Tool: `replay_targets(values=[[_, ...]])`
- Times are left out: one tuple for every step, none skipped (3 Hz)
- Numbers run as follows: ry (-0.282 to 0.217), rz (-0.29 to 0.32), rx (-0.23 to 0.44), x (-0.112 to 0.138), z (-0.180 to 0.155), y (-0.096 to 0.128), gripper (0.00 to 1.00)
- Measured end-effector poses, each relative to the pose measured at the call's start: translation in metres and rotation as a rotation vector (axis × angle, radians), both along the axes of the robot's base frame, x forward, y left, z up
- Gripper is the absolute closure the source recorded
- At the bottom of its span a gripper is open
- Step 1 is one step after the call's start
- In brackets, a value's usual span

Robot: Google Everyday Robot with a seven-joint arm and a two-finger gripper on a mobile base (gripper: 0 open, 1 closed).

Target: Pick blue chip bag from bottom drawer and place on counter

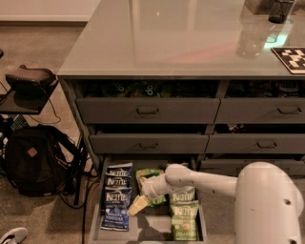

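The bottom drawer (pixel 95 228) stands pulled open at the foot of the cabinet. In its left column lie dark navy-blue Kettle chip bags; the nearest blue chip bag (pixel 116 208) lies flat, with two more (pixel 118 175) behind it. Green Kettle bags (pixel 183 220) fill the right column and a green bag (pixel 150 177) lies in the middle. My gripper (pixel 135 207) hangs low over the drawer's middle column, just right of the blue chip bag, on a white arm coming from the lower right. The glossy grey counter (pixel 167 38) spreads above.
Closed grey drawers with handles (pixel 147 111) sit above the open one. A black backpack (pixel 33 159) and a small side stand (pixel 28 83) are to the left on the carpet. A clear container (pixel 251 40), a dark cup (pixel 281 10) and a checkered board (pixel 291 58) sit on the counter's right.
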State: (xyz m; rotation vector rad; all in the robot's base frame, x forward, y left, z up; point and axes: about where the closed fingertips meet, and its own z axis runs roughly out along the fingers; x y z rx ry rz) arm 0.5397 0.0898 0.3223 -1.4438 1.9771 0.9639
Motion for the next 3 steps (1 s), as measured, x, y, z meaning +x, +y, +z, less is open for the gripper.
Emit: replay_targets(values=[[0.057, -0.043, -0.006, 0.012, -0.03, -0.006, 0.0], [0.111, -0.055, -0.019, 0.024, -0.059, 0.001, 0.0], [0.113, -0.056, -0.017, 0.023, -0.06, 0.002, 0.0]])
